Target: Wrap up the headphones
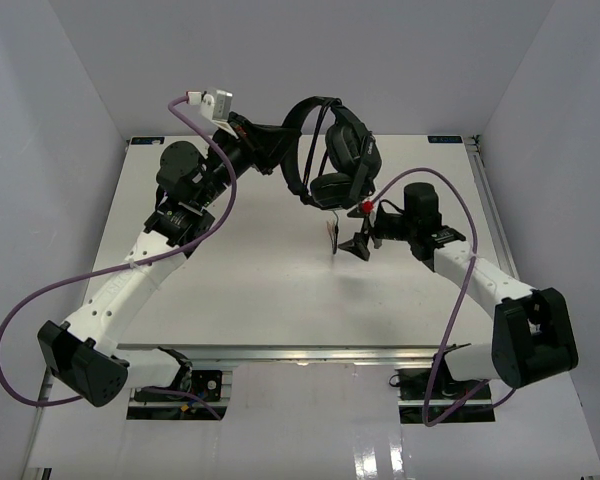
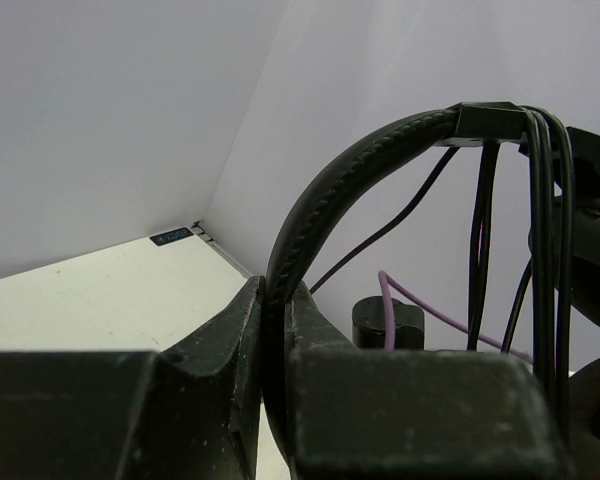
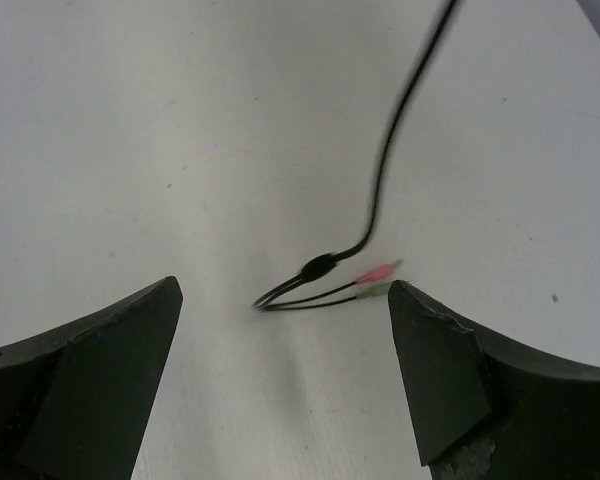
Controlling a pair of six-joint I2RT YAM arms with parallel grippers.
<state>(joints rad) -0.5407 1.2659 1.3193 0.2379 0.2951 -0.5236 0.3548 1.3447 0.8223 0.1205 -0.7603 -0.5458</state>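
Observation:
The headphones (image 1: 338, 150) hang in the air over the back of the table, ear cups out to the right. My left gripper (image 1: 280, 152) is shut on the padded headband (image 2: 330, 190), which sits pinched between the fingers of that gripper (image 2: 278, 295). Several turns of the thin cord (image 2: 545, 220) run over the headband's top. The loose cord end (image 3: 390, 140) dangles to a splitter and a pink and a green plug (image 3: 377, 280). My right gripper (image 3: 285, 290) is open just below the ear cups (image 1: 355, 240), and the plugs lie between its fingers, close to the right one and ungripped.
The white table (image 1: 230, 290) is walled by grey panels on three sides. Thick purple cables (image 1: 215, 160) loop off both arms. The right arm's wrist (image 2: 387, 320) shows behind the headband in the left wrist view.

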